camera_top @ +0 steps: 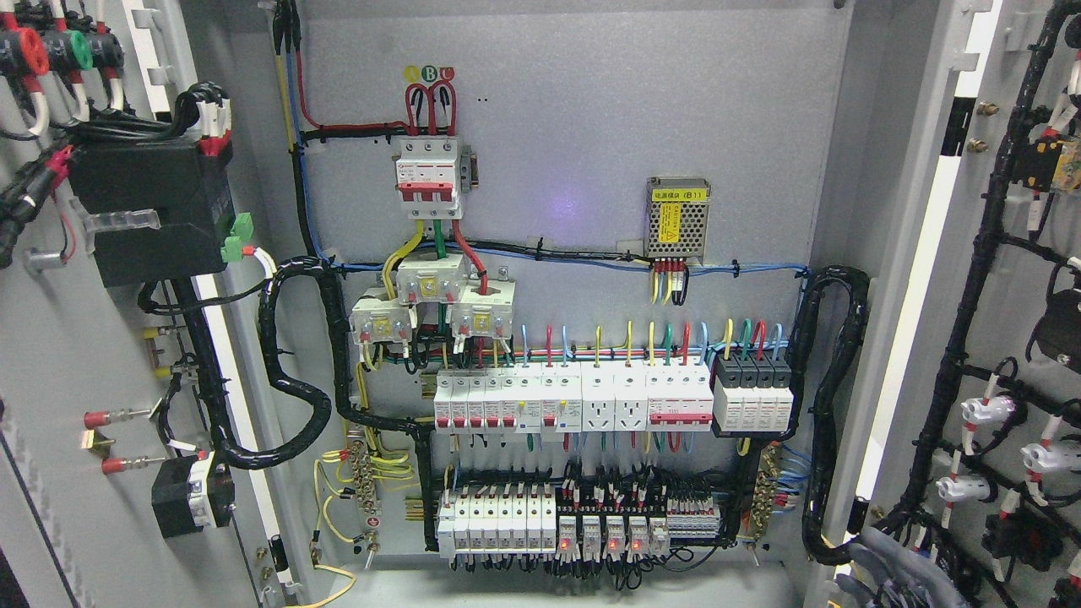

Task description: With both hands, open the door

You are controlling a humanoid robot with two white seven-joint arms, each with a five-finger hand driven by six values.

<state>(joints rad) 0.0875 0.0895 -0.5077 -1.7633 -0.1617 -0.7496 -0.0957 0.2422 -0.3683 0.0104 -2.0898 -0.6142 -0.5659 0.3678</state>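
Both doors of the grey electrical cabinet stand swung wide open. The left door (51, 355) fills the picture's left side and shows its inner face, with a black box and wiring on it. The right door (1005, 279) fills the right side, its inner face carrying a black cable harness. Only a grey part of my right hand (895, 570) shows, at the bottom right corner by the right door's lower inner edge; whether it holds the edge is unclear. My left hand does not show.
Between the doors, the cabinet back panel (591, 127) carries a red-and-white main breaker (429, 173), rows of white breakers (574, 397), a small power supply (676, 218), and lit relays (600, 536). Thick black cable looms (291, 371) hang at both hinge sides.
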